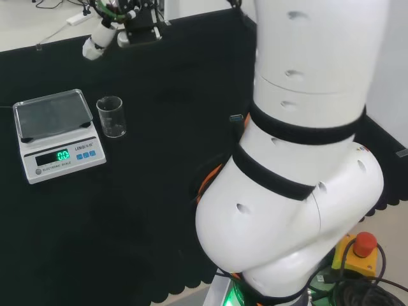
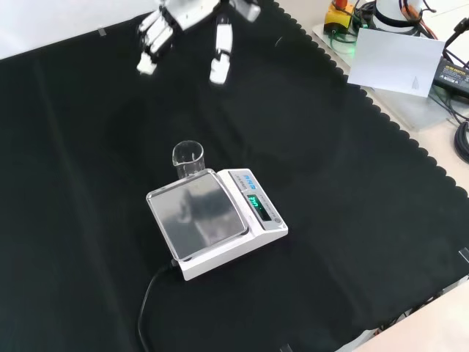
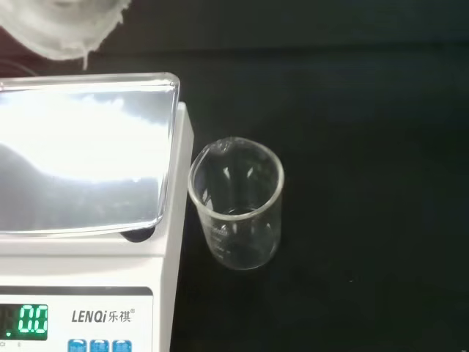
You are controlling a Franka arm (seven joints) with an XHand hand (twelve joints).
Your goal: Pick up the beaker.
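Fingers [image 2: 150, 44] straight, spread, holding nothing. Hand [image 2: 183, 18] hovers above cloth at top of front view, well apart from beaker [image 2: 187, 160]. Beaker upright on black cloth [image 2: 352, 220], just beside digital scale [image 2: 216, 220], against its edge; looks empty. Scale pan [image 3: 80, 154] bare. Judgement: clear thin glass, light, stiff, slippery, fragile. Best hold: wrap side wall mid-height from side away from scale, thumb opposite fingers, clear of spout and rim.
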